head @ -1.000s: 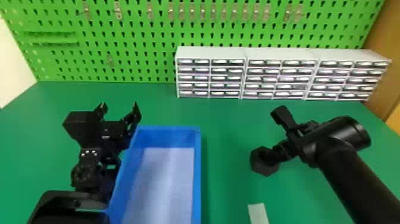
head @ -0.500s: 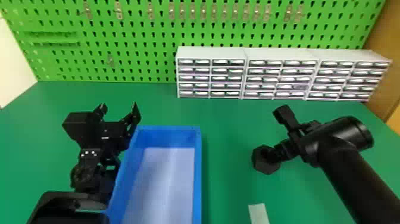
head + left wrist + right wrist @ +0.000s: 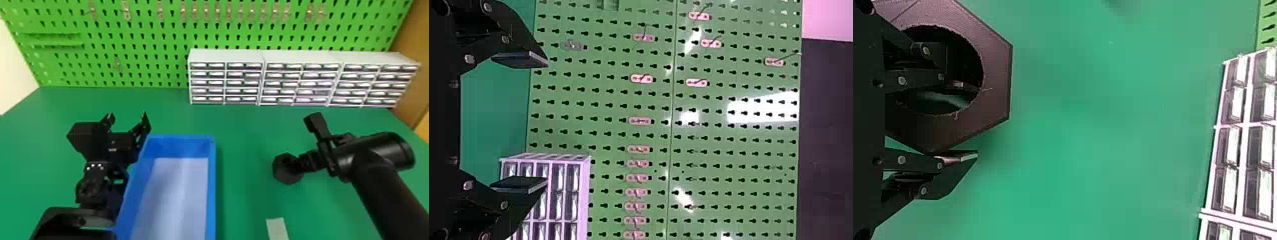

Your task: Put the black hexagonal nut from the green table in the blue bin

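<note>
The green surface has the drawers along its back and the bin nearer. By the bin's left side is the left gripper, fingers spread apart. Well to the bin's right, the right gripper has its fingers clenched on the wall of the nut, one inside the hole, the other outside.

The right gripper has the wall of the black hexagonal nut between its two flat fingers (one reaches into the round hole, the other lies along the outer edge). Green table spreads around the nut. Well apart from the nut stand white-framed drawer units, with a bit of green pegboard beside them.
</note>
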### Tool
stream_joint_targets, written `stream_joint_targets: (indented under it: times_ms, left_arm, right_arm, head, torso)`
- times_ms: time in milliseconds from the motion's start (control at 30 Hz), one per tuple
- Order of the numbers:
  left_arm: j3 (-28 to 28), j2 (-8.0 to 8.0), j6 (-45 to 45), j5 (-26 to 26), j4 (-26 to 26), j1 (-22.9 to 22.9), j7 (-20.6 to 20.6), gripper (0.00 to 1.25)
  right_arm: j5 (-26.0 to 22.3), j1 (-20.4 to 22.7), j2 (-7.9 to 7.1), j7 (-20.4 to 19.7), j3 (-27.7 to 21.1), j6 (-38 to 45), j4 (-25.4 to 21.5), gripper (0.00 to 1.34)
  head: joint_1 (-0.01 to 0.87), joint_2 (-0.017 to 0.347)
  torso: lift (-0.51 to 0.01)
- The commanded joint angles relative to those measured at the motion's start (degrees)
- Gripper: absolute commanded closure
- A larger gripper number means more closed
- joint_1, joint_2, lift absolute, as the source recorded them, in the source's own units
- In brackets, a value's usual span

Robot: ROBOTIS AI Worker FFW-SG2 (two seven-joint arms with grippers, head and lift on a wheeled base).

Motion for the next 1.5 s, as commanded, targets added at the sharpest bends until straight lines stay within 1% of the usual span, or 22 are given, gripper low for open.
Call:
stream_joint_targets:
  times_ms: [0, 267, 367, 600, 867, 1000, 1200, 1467]
  left_arm:
    - [0.0, -0.04, 0.0, 0.0, 0.0, 0.1, 0.0, 0.42]
    - [-0.1, 0.04, 0.0, 0.0, 0.0, 0.3, 0.0, 0.42]
    - [-0.1, -0.04, 0.0, 0.0, 0.0, 0.3, 0.0, 0.41]
    - [-0.2, -0.04, 0.0, -0.1, 0.0, 0.3, 0.0, 0.41]
    - [-0.1, 0.04, 0.0, -0.3, 0.0, 0.4, 0.0, 0.41]
    - [-0.1, -0.04, 0.0, -0.3, 0.1, 0.7, 0.3, 0.41]
    - [-0.1, -0.04, 0.0, -0.4, 0.1, 0.7, 0.4, 0.42]
    - [0.1, -0.04, 0.0, -0.5, 0.1, 0.6, 0.4, 0.42]
  right_arm:
    - [-0.5, 0.7, 0.15, 0.0, -1.9, 0.2, -2.5, 0.92]
    - [-1.9, 2.0, 0.41, 0.0, -4.9, 1.2, -7.5, 0.92]
    - [-3.2, 2.7, 0.41, 0.0, -5.9, 1.2, -9.4, 0.92]
    - [-4.8, 4.4, 0.59, 0.0, -7.5, 2.1, -16.3, 0.92]
    - [-7.9, 6.4, 1.64, -0.3, -8.7, 1.2, -24.2, 0.92]
    - [-11.7, 8.0, 1.99, -2.0, -8.5, 1.0, -28.6, 0.92]
    - [-15.2, 9.1, 1.82, -2.2, -6.5, 2.2, -34.6, 0.92]
    - [-19.8, 9.9, 1.38, -2.3, -2.2, 4.6, -40.0, 0.92]
  head:
    - [0.657, 0.057]
    - [0.657, 0.057]
    - [0.657, 0.057]
    - [0.657, 0.057]
    - [0.657, 0.057]
    - [0.657, 0.057]
    - [0.657, 0.057]
    - [0.657, 0.057]
  torso:
    - [-0.095]
    - [-0.095]
    - [-0.095]
    - [-0.095]
    - [-0.095]
    - [-0.095]
    - [-0.095]
    - [-0.095]
